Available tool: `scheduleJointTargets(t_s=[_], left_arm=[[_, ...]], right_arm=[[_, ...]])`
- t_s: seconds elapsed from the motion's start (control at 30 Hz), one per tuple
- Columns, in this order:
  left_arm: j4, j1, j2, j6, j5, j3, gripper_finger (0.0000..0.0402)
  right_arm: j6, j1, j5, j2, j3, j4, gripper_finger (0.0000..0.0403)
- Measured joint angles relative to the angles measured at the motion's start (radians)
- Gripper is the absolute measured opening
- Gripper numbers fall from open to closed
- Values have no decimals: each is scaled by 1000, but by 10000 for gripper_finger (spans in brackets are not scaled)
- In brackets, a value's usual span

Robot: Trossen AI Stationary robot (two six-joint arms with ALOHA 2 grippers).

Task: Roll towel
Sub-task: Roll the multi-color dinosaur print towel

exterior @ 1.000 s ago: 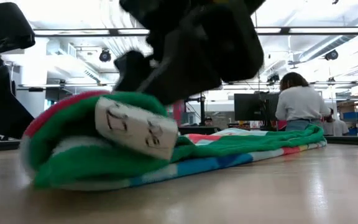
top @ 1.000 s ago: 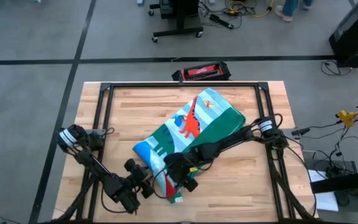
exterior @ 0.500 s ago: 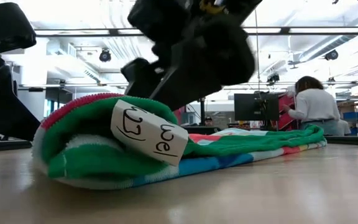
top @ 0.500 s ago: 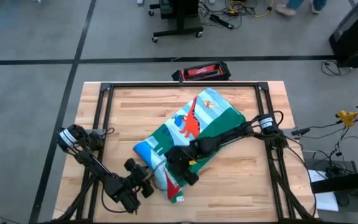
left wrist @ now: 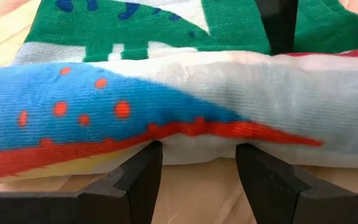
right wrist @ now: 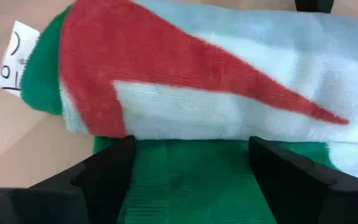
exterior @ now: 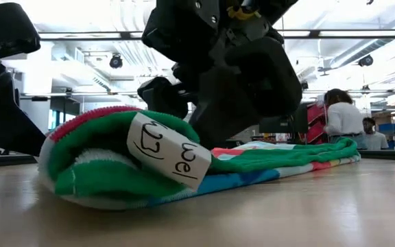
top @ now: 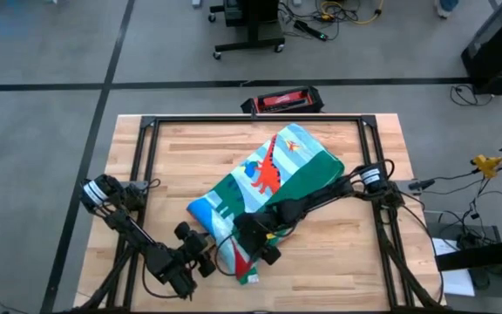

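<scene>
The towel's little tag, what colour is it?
White with dark handwriting on the tag, clearest in the low view.

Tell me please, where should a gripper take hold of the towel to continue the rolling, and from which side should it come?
Probably at the rolled end of the towel, the thick fold nearest the table's front. Come from the front, low along the table, as the left gripper does, open at the roll's base. The right gripper, open, approaches from the flat side.

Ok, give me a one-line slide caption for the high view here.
Both open grippers, left and right, meet at the rolled near end of the dinosaur towel on the wooden table.
</scene>
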State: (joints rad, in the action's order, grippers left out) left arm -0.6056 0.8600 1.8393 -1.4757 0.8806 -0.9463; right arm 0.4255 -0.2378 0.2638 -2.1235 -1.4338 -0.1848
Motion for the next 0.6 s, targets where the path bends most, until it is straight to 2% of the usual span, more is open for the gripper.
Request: scheduleJointTargets(t_s=[0.33, 0.6], left_arm=[[0, -1, 0, -2, 0, 0, 190], [0, -1, 0, -2, 0, 0, 190]], right_arm=[[-33, 16, -32, -5, 0, 77, 282], [-41, 9, -32, -32, 0, 104, 292]])
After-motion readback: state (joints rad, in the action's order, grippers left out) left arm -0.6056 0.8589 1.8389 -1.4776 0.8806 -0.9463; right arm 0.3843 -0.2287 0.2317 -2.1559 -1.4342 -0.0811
